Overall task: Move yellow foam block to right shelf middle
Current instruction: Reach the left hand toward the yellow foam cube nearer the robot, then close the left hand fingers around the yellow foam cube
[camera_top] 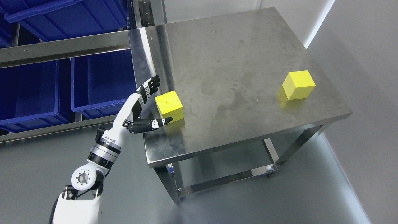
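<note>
Head view: left hand (148, 104) spread open, holding nothing, thumb touching near yellow foam cube (169, 105); second cube (298, 84) well right. Brushed steel table (236, 56).

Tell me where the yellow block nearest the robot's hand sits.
In the head view, that yellow block sits near the steel table's front-left edge, right by the open left hand, far left of the other yellow block.
</note>
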`<state>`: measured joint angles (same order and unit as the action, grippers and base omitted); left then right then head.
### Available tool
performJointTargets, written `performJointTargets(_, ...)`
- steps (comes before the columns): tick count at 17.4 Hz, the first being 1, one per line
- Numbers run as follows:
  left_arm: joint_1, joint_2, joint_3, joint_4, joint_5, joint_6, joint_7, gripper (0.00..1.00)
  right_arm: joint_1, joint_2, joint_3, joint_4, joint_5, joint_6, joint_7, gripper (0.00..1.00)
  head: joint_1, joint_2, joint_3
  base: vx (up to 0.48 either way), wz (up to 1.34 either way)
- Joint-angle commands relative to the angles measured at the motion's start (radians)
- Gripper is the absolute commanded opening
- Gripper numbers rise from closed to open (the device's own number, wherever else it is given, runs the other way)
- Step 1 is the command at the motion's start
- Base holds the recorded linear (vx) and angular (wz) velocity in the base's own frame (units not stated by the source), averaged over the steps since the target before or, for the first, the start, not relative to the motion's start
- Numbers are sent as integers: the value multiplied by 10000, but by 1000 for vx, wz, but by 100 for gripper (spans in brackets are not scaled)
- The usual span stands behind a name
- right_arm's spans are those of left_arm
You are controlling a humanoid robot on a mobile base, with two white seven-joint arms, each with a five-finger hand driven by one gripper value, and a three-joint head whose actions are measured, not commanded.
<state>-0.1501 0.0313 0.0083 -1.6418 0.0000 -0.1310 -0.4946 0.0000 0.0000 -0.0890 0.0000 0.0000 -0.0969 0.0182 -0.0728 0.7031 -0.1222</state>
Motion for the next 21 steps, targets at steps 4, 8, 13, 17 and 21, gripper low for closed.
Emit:
performJointTargets(4,-999,316,-604,510,-443,1508,-1063,95,-31,-175,0,-175,0,2,2,100,0,0,0,0,0)
performJointTargets(8,-1351,362,-726,877,-995,1555,-1435,95,-31,-175,0,-175,0,2,2,100,0,0,0,0,0)
performJointTargets(13,-1782,378,-819,1430,-1380,1555,-1603,89,-15,-175,0,-175,0,2,2,100,0,0,0,0,0)
performJointTargets(17,-1736,347,-681,1477,-1365,1555,-2156,73,-31,-175,0,-175,0,2,2,100,0,0,0,0,0)
performJointTargets(21,-1690,209,-222,1477,-1334,1479,-2172,59,-31,-175,0,-175,0,2,2,100,0,0,0,0,0)
